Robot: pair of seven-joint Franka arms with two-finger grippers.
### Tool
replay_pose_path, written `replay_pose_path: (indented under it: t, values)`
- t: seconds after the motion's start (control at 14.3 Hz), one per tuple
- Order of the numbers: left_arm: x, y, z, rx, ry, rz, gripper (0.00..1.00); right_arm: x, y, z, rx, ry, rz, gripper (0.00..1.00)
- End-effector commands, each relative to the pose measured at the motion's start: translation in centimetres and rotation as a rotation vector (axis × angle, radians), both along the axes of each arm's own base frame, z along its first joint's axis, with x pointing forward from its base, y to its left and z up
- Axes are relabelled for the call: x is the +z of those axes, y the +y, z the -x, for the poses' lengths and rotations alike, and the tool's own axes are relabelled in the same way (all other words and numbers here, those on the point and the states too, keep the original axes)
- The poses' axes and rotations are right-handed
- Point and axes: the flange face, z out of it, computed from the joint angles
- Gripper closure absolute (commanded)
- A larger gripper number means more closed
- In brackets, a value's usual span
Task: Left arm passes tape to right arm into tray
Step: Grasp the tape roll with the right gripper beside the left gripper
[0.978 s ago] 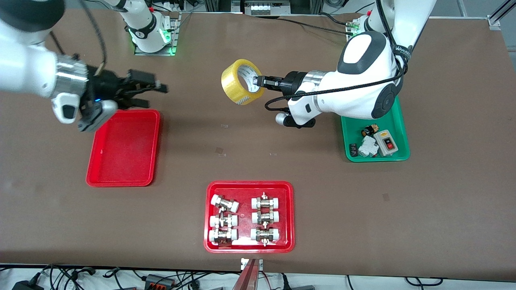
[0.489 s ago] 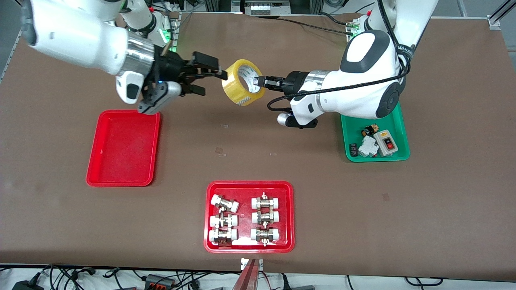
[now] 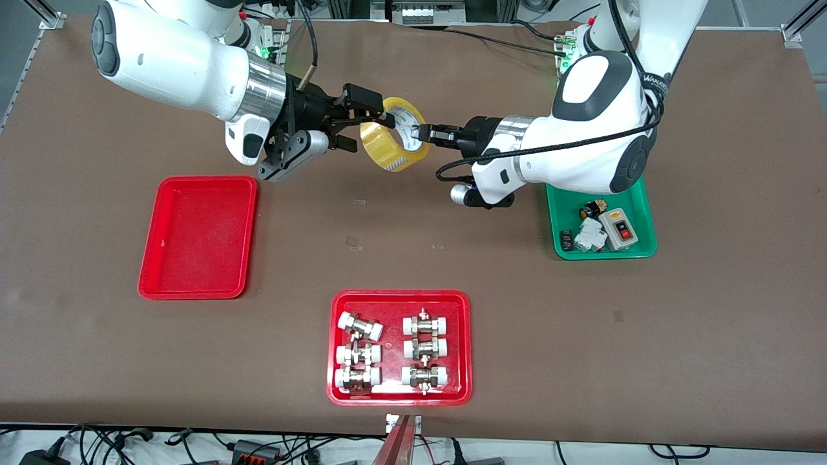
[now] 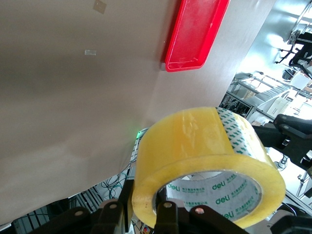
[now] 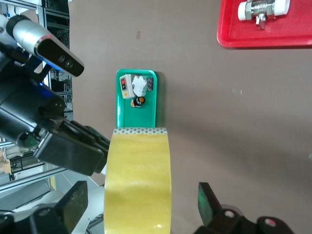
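- tray [image 3: 197, 239] sitting on tabletop [image 3: 413, 258] at 9 o'clock, nothing in it.
- right gripper [image 3: 369, 128] hovering over tabletop, jaws spread around tape [image 3: 393, 143].
- tape hanging midair at 12 o'clock.
- left gripper [image 3: 422, 133] pinching tape's rim.

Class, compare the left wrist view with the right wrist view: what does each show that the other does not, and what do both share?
Only the left wrist view shows the plain red tray and the white printed core inside the tape. Only the right wrist view shows the green tray of small parts and a corner of the red tray of fittings. Both show the tape held up above the brown table.
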Motion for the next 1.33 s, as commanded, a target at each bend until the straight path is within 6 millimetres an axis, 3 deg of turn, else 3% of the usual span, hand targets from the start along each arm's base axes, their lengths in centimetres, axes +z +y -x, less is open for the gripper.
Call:
replay_pose_path:
  t: [0.0,0.21,0.35,0.77,0.84,0.91,1.12,1.26]
  values:
    - [1.1,0.3,0.0,-0.008,0.012,0.022,1.0,0.4,0.9,-0.2,-0.006,-0.006,-0.021,0.0]
    - [1.1,0.3,0.0,-0.009,0.013,0.022,1.0,0.3,1.3,0.0,-0.005,0.006,-0.02,0.37]
    - [1.1,0.3,0.0,-0.009,0.013,0.022,1.0,0.3,1.4,0.2,0.0,0.013,-0.019,0.56]
    - [1.2,0.4,0.0,-0.007,0.014,0.02,0.99,0.2,1.3,0.2,0.003,0.013,-0.018,0.59]
    - [1.2,0.5,0.1,-0.009,0.017,0.018,0.85,0.2,1.3,0.2,0.004,0.012,-0.018,0.59]
    - [1.2,1.1,0.0,-0.021,0.021,0.01,0.01,0.2,1.3,0.2,0.004,0.012,-0.018,0.59]
    - [1.6,3.4,-0.7,-0.013,0.029,-0.001,0.0,-0.1,1.1,0.1,0.014,0.004,-0.016,0.59]
    - [1.1,5.4,-1.3,-0.023,-0.011,-0.096,0.0,-0.8,0.8,-0.3,0.014,0.008,-0.005,0.59]
